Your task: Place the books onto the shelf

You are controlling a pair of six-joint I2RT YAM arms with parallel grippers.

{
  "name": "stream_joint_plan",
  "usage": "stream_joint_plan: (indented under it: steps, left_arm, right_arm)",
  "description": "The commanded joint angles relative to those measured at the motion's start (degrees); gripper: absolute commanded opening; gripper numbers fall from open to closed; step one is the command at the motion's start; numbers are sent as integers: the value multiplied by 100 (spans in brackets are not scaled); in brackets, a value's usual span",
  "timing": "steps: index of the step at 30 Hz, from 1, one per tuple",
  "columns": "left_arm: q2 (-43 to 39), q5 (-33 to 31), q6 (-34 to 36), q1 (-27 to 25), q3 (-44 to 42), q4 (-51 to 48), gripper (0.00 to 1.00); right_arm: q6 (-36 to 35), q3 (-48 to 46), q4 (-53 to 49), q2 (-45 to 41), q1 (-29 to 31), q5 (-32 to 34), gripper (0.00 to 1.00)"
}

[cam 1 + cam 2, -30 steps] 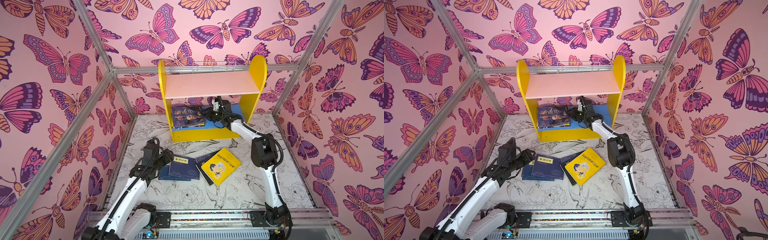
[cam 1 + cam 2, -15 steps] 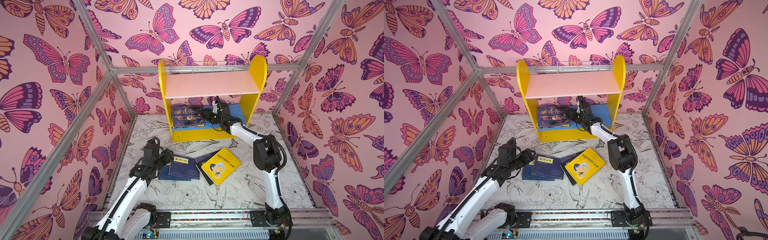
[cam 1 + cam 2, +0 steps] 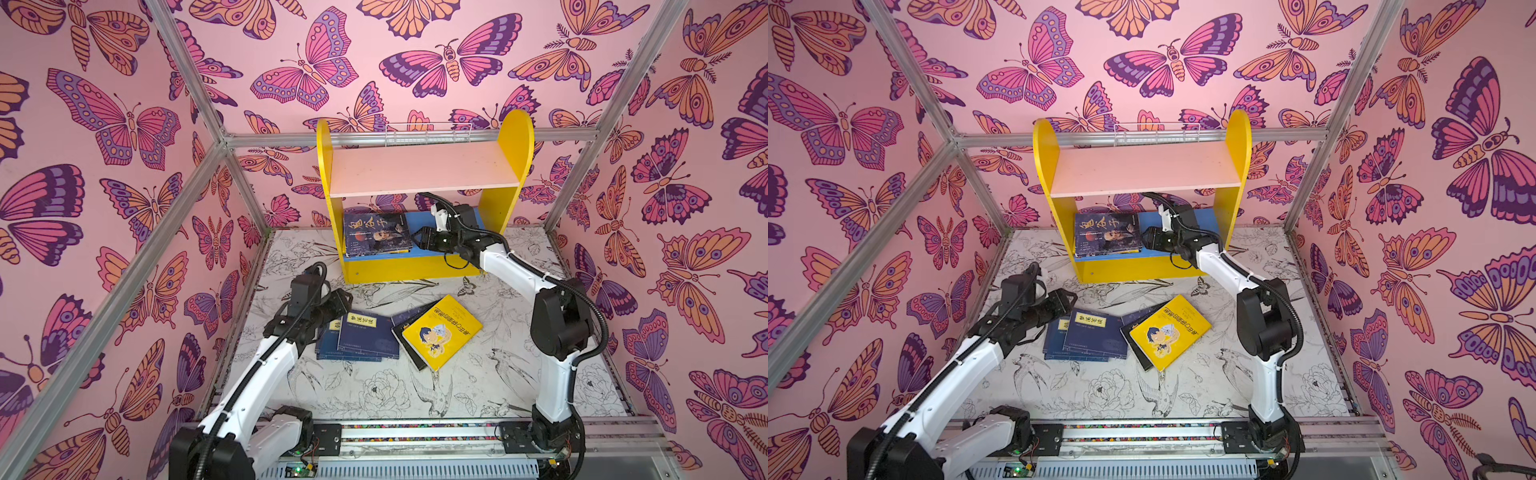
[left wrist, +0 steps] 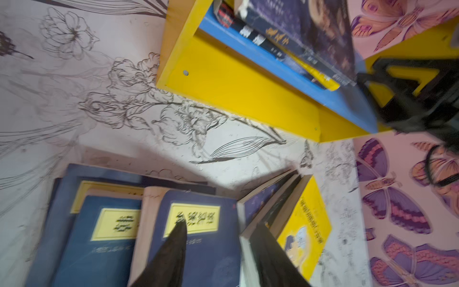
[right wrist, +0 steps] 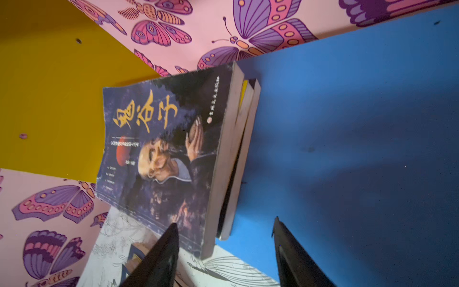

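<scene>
The shelf (image 3: 424, 171) stands at the back, and a stack of books topped by a dark face-and-calligraphy cover (image 3: 376, 235) (image 3: 1106, 232) (image 5: 161, 149) lies on its blue lower board (image 5: 347, 124). My right gripper (image 3: 422, 240) (image 5: 224, 222) is open just beside that stack, holding nothing. On the floor lie navy books with yellow labels (image 3: 361, 334) (image 4: 198, 248) and a yellow cartoon-boy book (image 3: 442, 332) (image 4: 305, 223) over a dark one (image 3: 405, 320). My left gripper (image 3: 338, 305) (image 4: 221, 223) hovers at the top navy book. Its fingers are partly apart, one over the cover and one at the book's edge.
The pale pink upper board (image 3: 1142, 170) holds nothing. Butterfly-patterned walls and metal frame bars (image 3: 199, 178) close in the flower-printed floor (image 3: 374, 395) on three sides. The arm bases sit on a rail (image 3: 415, 432) at the front.
My right gripper has opened, let go of the dark book on the lower board and backed off slightly. My left gripper's fingers have narrowed over the navy books.
</scene>
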Motion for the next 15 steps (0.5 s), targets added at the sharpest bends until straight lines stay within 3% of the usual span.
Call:
stream_joint_plan:
  steps: [1, 3, 5, 15]
  left_arm:
    - [397, 281, 199, -85, 391, 395, 27]
    - [707, 204, 302, -193, 610, 510, 8]
    - [974, 53, 357, -299, 855, 614, 0]
    - [2371, -894, 487, -480, 2034, 757, 0]
  right_arm:
    - [-539, 209, -490, -98, 32, 153, 58]
    - [-568, 199, -494, -75, 28, 158, 58]
    - [-569, 237, -492, -30, 29, 115, 58]
    - [-562, 872, -735, 463, 27, 149, 57]
